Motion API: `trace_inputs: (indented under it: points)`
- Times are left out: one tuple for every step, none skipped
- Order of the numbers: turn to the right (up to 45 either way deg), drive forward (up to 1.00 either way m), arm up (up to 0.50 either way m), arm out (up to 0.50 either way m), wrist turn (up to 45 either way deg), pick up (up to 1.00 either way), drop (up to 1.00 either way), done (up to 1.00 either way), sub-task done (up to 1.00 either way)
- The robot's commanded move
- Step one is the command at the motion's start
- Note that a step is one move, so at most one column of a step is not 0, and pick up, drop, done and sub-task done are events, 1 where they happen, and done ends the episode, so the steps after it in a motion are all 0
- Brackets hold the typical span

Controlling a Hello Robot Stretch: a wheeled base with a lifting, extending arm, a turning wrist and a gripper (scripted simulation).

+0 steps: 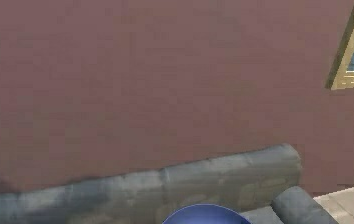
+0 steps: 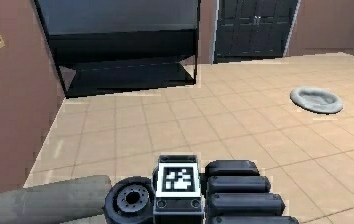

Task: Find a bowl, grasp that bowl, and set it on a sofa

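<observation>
**A:** Which step is judged to be in hand, and how is it done well?

**B:** The setting-down is taken to be near, since the grey sofa [image 2: 55, 195] lies just beside the gripper [image 2: 133, 200], to the jaws' left in the arm side view. The bowl should be kept level, carried over a cushion rather than the rounded back, and lowered until it is borne there.

**A:** What can be said of the jaws?

**B:** Their state cannot be told. Whether anything is held cannot be told either, as the far end is not clearly made out.

**A:** And the bowl?

**B:** A blue rounded thing [image 1: 205, 214] is seen at the forward view's bottom edge, before the sofa's back. It is possibly the bowl: smooth, deep blue, faintly glossy. Its place relative to the jaws cannot be fixed. A grey ring [image 2: 317, 98] lies on the floor, well apart from the jaws.
</observation>
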Motion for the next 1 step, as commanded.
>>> trace_inputs:
  points:
    - [0.0, 0.0, 0.0, 0.0, 39.0, 0.0, 0.0, 0.0, 0.0]
